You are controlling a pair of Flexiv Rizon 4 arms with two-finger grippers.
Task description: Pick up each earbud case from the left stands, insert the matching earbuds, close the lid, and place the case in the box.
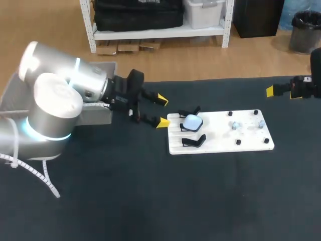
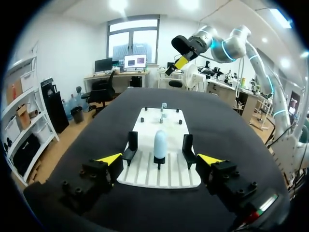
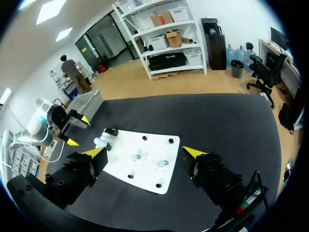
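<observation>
One rounded pale-blue case (image 1: 192, 122) on a ribbed white board (image 1: 220, 140); left claw (image 1: 161, 111) and right claw (image 3: 145, 152) both agape.

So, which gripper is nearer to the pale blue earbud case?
Left. The left gripper is just short of the earbud case, open toward it; the right gripper is far off past the white board's other end.
</observation>
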